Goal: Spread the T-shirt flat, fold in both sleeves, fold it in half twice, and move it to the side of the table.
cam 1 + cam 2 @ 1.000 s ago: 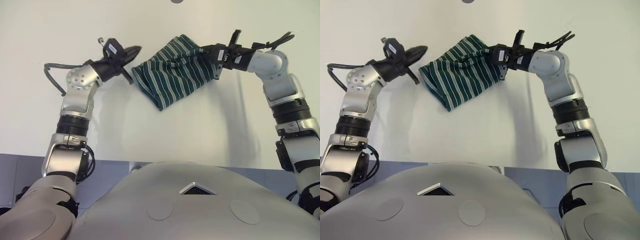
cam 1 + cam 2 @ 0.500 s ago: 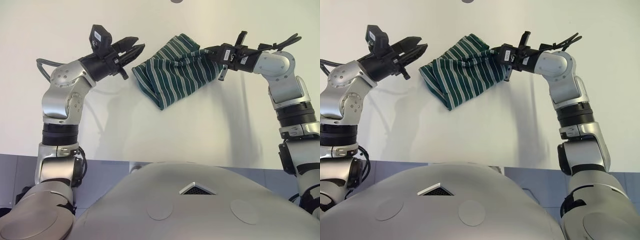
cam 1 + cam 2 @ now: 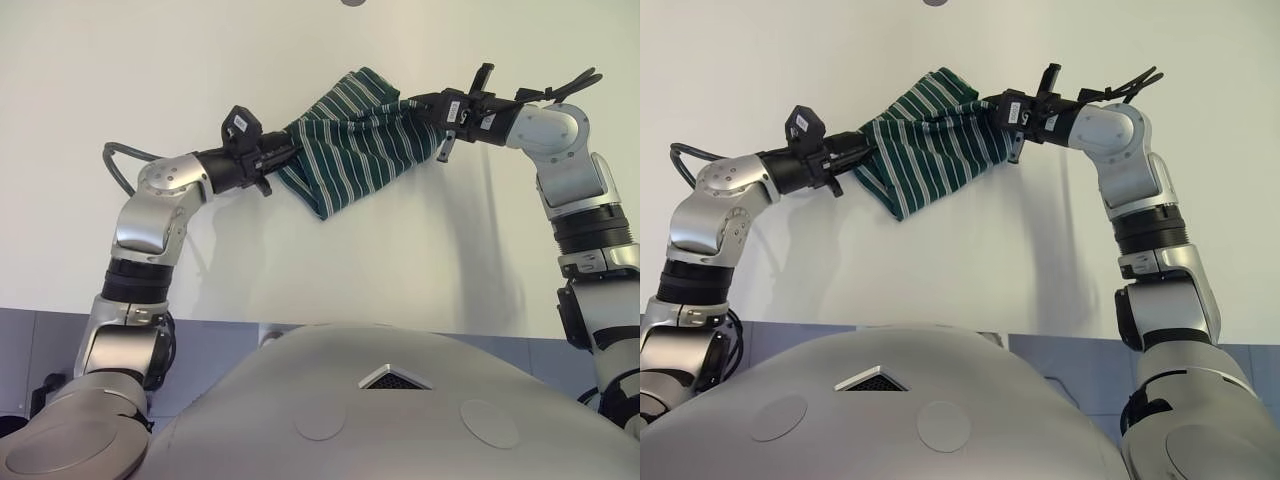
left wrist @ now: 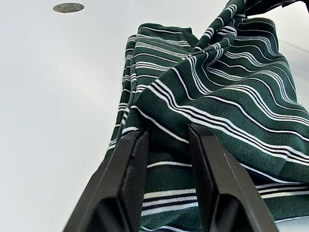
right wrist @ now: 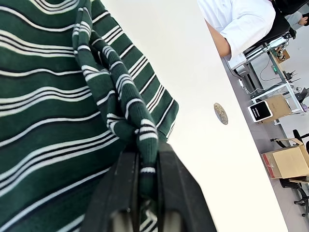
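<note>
This looks like a robotics lab or test workshop rather than anyone's home. The work surface is a plain white table (image 5: 207,145) with a round cable cap (image 5: 220,113) set into it. Past its edge runs a bare grey floor (image 5: 289,130), where cardboard boxes (image 5: 285,164) sit beside a small white device with a dark screen (image 5: 259,111). A metal-framed bench (image 5: 270,89) stands there with cables hanging under it (loose, not tidied), and the wheeled base of an office chair (image 5: 300,194) is nearby.

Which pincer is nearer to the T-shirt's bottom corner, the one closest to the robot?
Left. The left pincer touches the T-shirt beside that corner; the right pincer grips its opposite end.
</note>
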You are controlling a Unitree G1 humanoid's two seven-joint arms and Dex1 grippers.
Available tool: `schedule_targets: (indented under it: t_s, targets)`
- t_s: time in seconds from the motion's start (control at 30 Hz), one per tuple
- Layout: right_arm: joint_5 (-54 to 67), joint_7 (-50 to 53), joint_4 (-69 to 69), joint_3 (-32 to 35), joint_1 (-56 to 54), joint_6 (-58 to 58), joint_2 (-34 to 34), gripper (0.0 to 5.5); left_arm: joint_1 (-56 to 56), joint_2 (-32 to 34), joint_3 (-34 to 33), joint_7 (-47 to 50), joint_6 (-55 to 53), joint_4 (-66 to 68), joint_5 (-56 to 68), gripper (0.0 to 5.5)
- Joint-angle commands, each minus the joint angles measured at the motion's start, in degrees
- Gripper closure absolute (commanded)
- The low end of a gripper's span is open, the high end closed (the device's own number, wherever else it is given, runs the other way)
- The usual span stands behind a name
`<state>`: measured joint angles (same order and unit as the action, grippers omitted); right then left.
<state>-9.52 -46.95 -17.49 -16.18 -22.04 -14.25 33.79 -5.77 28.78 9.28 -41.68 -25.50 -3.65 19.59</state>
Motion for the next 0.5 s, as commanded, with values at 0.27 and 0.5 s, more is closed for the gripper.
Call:
schedule_targets:
  t_s: [0.27, 0.5]
  targets:
    - [-1.1, 0.5, -1.0, -0.2, -0.1, -0.2, -0.1, 5.3, -3.7, -5.2, -3.5, 0.9, -4.0, 2.0, 2.4, 4.07]
    - [-1.5, 0.4, -1.0, 0.0, 0.1, -0.3, -0.3, 5.3, -3.8, -5.7, -3.3, 0.5, -4.1, 2.3, 1.7, 4.48]
